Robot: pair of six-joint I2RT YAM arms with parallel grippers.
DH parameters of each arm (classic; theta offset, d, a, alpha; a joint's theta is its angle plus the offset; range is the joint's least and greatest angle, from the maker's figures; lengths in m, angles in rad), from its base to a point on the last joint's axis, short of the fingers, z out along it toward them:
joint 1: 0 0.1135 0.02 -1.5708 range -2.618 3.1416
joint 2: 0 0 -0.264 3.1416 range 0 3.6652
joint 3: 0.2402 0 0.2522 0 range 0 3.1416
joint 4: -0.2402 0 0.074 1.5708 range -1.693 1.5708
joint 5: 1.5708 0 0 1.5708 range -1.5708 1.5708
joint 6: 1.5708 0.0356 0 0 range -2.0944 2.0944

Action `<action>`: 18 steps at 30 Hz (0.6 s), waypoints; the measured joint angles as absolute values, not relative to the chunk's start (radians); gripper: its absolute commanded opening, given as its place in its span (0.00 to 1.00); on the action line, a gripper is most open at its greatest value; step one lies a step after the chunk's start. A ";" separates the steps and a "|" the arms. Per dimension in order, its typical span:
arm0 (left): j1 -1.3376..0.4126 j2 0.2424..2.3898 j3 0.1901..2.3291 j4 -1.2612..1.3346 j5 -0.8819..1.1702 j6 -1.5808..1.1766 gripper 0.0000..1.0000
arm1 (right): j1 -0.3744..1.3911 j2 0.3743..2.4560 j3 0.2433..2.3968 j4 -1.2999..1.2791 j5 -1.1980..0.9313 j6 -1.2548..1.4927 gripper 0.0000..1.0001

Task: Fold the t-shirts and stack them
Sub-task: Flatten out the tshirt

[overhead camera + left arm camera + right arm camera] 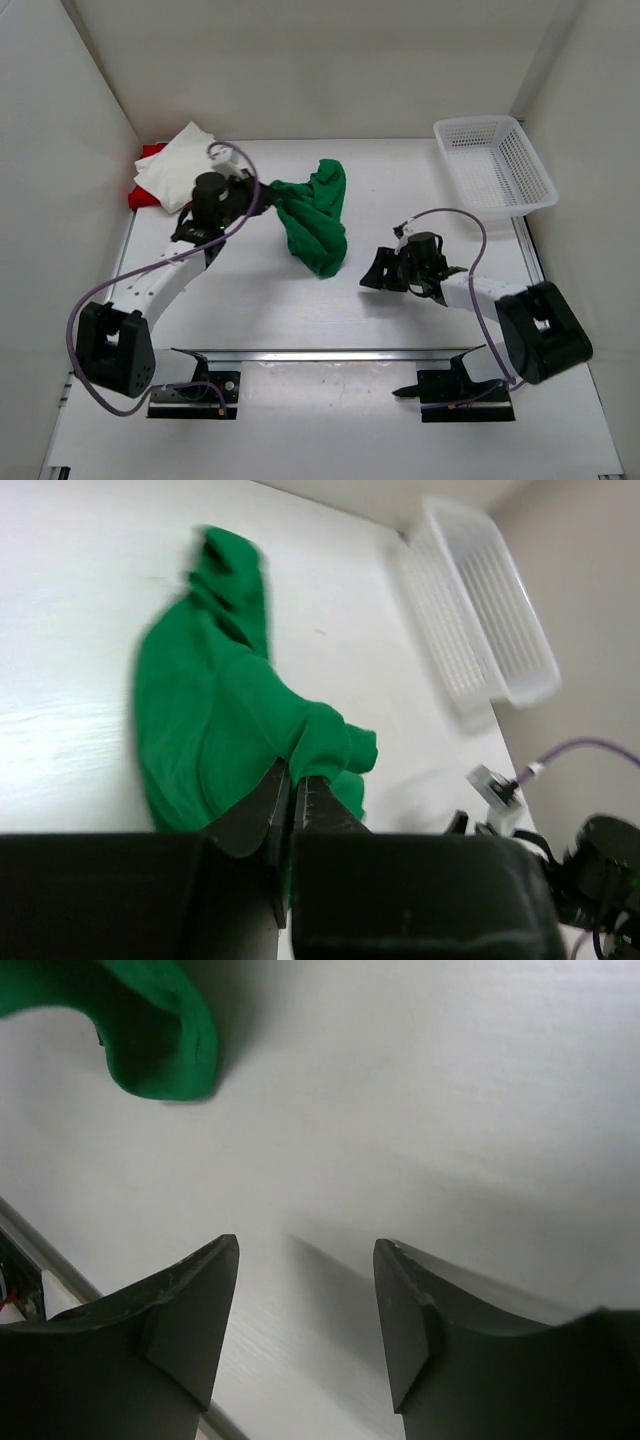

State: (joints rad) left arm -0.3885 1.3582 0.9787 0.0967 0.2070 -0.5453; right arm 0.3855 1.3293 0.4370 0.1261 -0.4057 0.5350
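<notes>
White tabletop within pale walls, left hand tight on green t-shirt, right hand agape.

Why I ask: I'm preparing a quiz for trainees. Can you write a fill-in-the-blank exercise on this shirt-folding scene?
1. The left gripper has its jaws shut on the green t-shirt; the right gripper has its jaws ____.
2. Of the white t-shirt and the red t-shirt, the ____ one lies on top.
3. The basket stands far back on the ____ side.

Missing words: open; white; right.
</notes>
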 measured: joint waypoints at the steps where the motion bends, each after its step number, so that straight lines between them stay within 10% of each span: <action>1: -0.328 1.323 0.922 0.121 0.224 -0.585 0.00 | 0.386 1.371 0.466 0.141 -0.412 0.530 0.57; 18: -0.196 1.302 0.772 0.211 0.327 -0.752 0.00 | 0.526 1.852 0.889 0.374 -0.579 0.574 0.68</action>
